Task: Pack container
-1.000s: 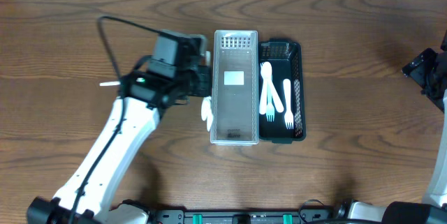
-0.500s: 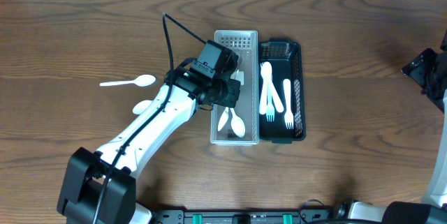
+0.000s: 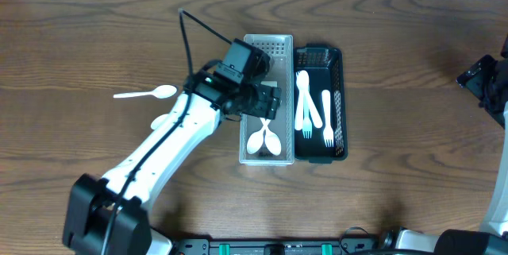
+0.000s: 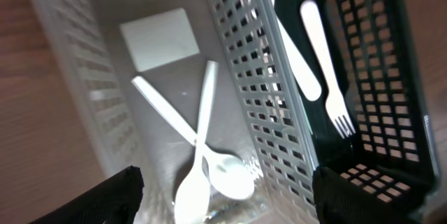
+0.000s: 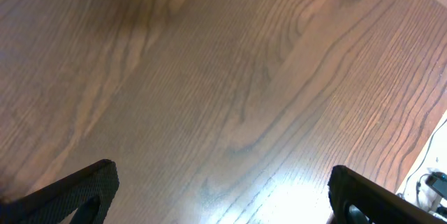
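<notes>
A clear perforated container (image 3: 268, 42) stands at the table's middle, with a black basket (image 3: 341, 104) against its right side. Two white spoons (image 3: 263, 138) lie crossed in the clear container (image 4: 244, 63). My left gripper (image 3: 266, 102) hovers over that container, open, with nothing between its fingers. In the left wrist view the crossed spoons (image 4: 202, 161) lie below the gripper (image 4: 223, 203). The black basket (image 4: 391, 77) holds a white spoon and forks (image 3: 326, 120). My right gripper (image 5: 223, 196) is open above bare wood at the far right (image 3: 480, 79).
One loose white spoon (image 3: 147, 93) lies on the table left of the containers. Another white piece (image 3: 161, 120) shows partly under my left arm. The arm's cable loops above the clear container's left edge.
My left arm swung from the container's left side to over it. Two spoons now lie inside the clear container. The left jaws have opened. The right arm has not moved.
</notes>
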`<state>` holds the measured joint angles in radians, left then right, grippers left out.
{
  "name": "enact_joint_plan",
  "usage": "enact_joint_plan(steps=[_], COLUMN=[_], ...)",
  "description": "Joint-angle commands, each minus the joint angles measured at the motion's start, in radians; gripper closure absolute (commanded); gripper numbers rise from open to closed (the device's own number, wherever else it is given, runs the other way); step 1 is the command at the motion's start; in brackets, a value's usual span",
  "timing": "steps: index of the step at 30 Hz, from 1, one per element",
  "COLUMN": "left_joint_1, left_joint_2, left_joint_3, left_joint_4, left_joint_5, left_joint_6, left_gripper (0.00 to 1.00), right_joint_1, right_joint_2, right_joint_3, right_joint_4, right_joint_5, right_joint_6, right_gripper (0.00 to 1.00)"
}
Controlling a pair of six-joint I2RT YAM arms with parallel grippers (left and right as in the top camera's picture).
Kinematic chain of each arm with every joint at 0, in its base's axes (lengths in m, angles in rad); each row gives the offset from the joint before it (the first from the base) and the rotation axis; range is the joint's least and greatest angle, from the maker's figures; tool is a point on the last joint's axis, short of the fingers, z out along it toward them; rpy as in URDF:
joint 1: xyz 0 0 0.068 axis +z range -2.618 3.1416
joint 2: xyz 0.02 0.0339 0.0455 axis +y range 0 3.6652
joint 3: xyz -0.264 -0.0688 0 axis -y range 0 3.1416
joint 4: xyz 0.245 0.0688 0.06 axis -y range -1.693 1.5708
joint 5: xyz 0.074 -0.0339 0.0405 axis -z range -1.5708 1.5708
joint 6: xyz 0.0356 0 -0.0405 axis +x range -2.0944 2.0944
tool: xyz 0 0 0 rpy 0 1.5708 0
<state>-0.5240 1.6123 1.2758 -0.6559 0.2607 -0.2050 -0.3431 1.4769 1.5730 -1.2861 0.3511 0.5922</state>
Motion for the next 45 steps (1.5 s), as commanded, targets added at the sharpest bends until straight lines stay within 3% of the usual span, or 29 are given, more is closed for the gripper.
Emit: enact_joint_plan(steps=[1,8,13,15,17,19,24,35,40,45], left_joint_1=[0.047,0.247,0.404,0.445,0.47,0.475,0.47,0.47,0.47,0.47], left_joint_2=[-0.084,-0.151,-0.077,-0.018,0.043,0.097,0.207,0.353,0.415,0.455], left_joint_3=[0.101,0.167,0.119,0.115,0.115,0.115,0.114,0.114,0.114,0.114], left_joint_4=[-0.07,-0.271,-0.298,-0.294,-0.285,-0.277,-0.287,-0.313,-0.308,-0.293], left_joint_5=[-0.114,-0.249,-0.251,-0.25,-0.245,-0.243,-0.243,-0.243,-0.242,-0.242], left_joint_6=[0.013,0.024,0.106,0.177,0.258,0.363,0.617,0.737,0.774,0.774], left_gripper=[0.2,0.14,0.14,0.2,0.34,0.41,0.43,0.42,0.49,0.5], right_joint_1=[-0.007,-0.007,-0.007,-0.007,-0.007,-0.007,-0.007,-0.007,-0.007,-0.007], right_joint_2=[0.001,0.001,0.001,0.001,0.001,0.001,0.001,0.001,0.001,0.001], right_joint_3=[-0.004,-0.004,-0.004,-0.004,-0.004,-0.004,-0.004,-0.004,-0.004,-0.004], right_joint_4=[-0.001,-0.001,-0.001,-0.001,-0.001,-0.001,-0.001,-0.001,-0.001,-0.001], right_joint_5=[0.007,0.007,0.007,0.007,0.007,0.007,0.007,0.007,0.007,0.007], right_joint_6=[0.013,0.013,0.013,0.013,0.013,0.013,0.013,0.013,0.013,0.013], right_gripper=[0.01,0.01,0.01,0.01,0.01,0.01,0.01,0.01,0.01,0.01])
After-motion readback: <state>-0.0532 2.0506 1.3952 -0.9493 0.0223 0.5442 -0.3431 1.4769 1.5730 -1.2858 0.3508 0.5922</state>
